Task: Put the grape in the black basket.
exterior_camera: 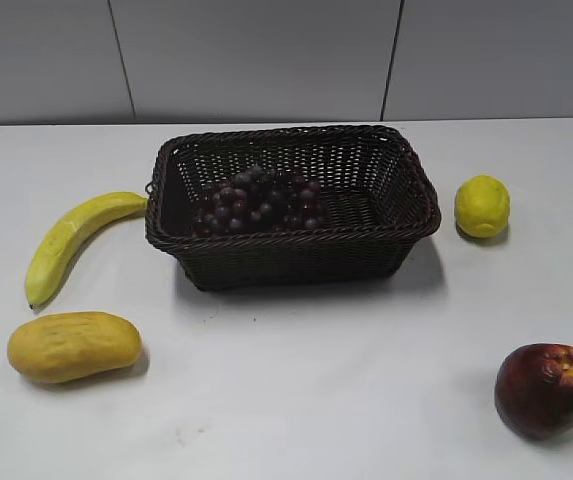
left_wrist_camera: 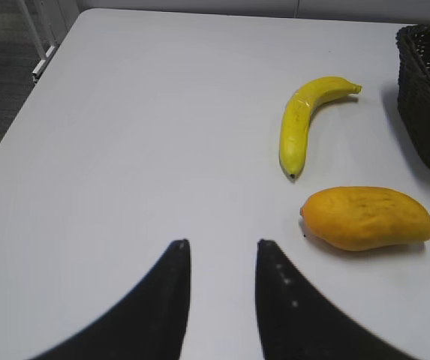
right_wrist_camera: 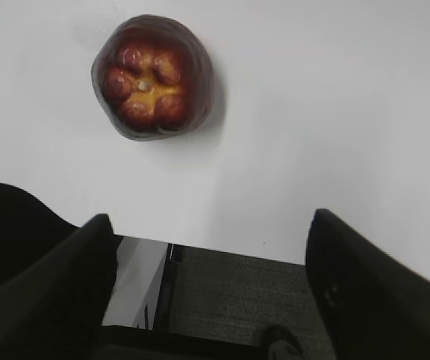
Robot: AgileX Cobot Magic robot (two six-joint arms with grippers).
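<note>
Nearest you, the dark red apple-like fruit [exterior_camera: 546, 390] sits untouched; both the left gripper [left_wrist_camera: 222, 251] and right gripper [right_wrist_camera: 211, 225] hang spread and empty. Your glossy purple grape bunch [exterior_camera: 258, 203] already lies inside the black woven wicker basket [exterior_camera: 296, 255], so reaching in again risks dragging it out.

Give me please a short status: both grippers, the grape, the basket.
Left gripper open, empty, over bare table near mango. Right gripper open, empty, at table edge near red fruit. Grape lies inside black basket. Nothing blocking.
</note>
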